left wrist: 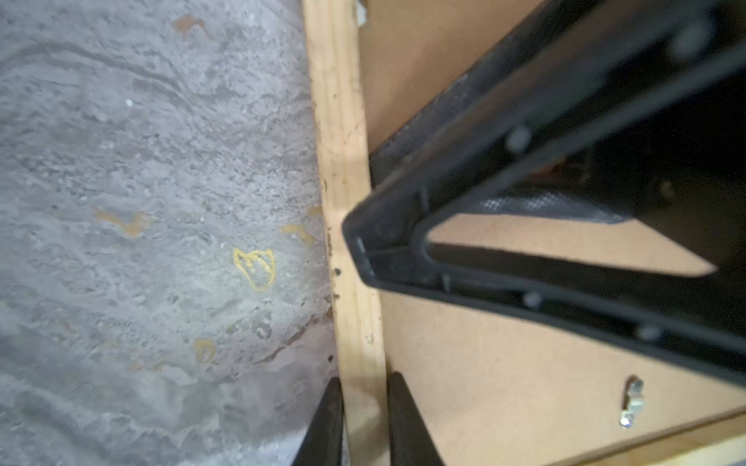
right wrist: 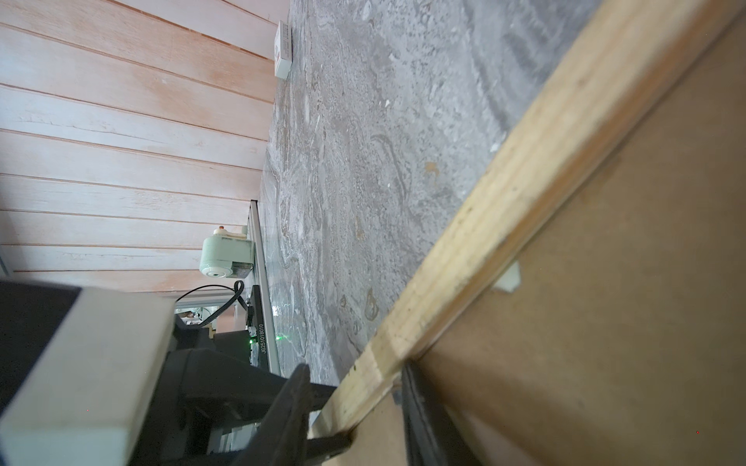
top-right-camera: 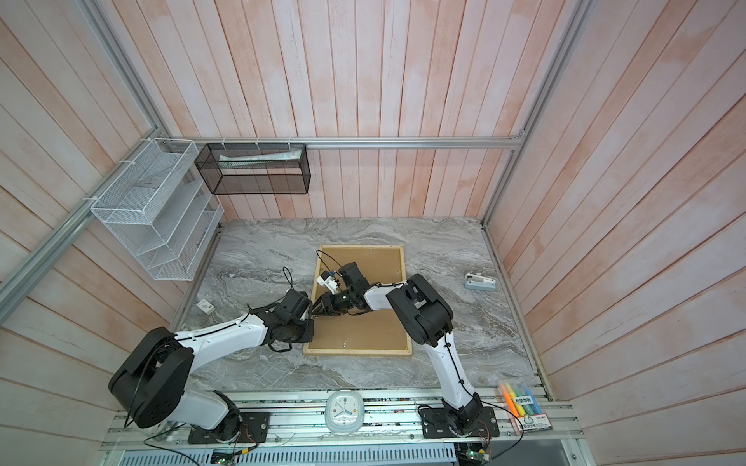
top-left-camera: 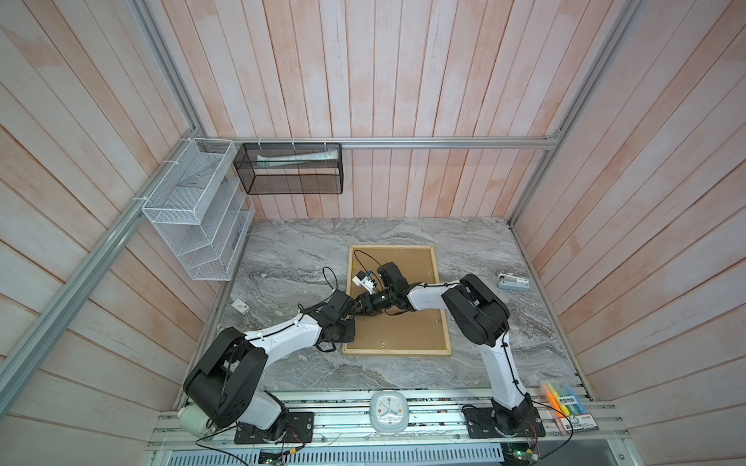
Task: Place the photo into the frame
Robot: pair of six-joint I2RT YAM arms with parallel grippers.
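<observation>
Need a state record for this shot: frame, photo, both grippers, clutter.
frame: flat on marble table, back side up, brown backing board in it
photo: not visible in any view
left gripper: closed on one long rail of the frame
right gripper: closed on the same rail, right beside the left gripper
clutter: small box, white device, both apart from the frame

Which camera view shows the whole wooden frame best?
Either top view: the frame lies back-up and all four rails show, though partly covered. Each wrist view shows just a stretch of one rail or two beside the backing board.
</observation>
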